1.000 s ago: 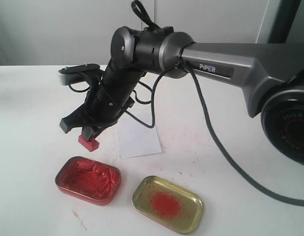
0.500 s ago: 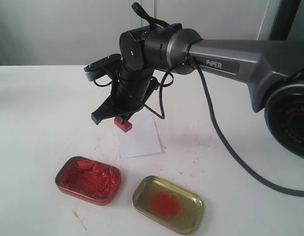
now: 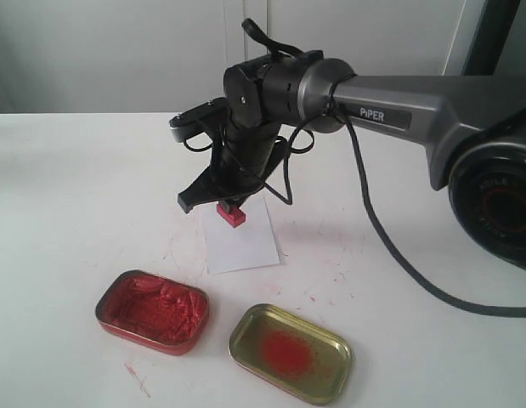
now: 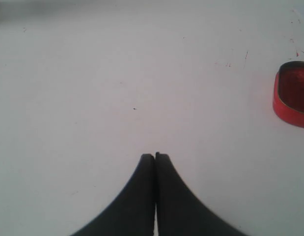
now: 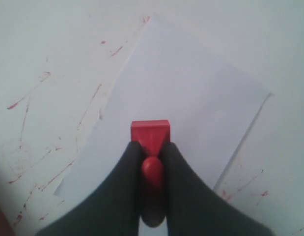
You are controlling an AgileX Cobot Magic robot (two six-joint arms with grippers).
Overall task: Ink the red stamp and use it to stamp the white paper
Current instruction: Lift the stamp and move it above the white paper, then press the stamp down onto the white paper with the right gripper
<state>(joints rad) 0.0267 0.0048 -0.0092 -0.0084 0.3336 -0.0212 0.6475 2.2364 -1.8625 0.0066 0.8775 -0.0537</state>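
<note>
The right end effector (image 3: 230,206) clamps the red stamp (image 3: 233,216) over the white paper (image 3: 246,242) at centre frame, while the left end effector (image 4: 154,156) hangs pinched together, empty, above the bench (image 4: 93,73).

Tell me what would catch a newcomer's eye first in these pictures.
The big grey right arm reaching in from the right, its hand clamping the small red stamp over the white paper mid-table. Next, nearer the camera, the open tin of red paste beside a gold lid smeared red.

Right arm outstretched, wrist bent down, right hand (image 3: 230,206) clamps the red stamp (image 3: 232,216); left hand (image 4: 154,156) fully closed
</note>
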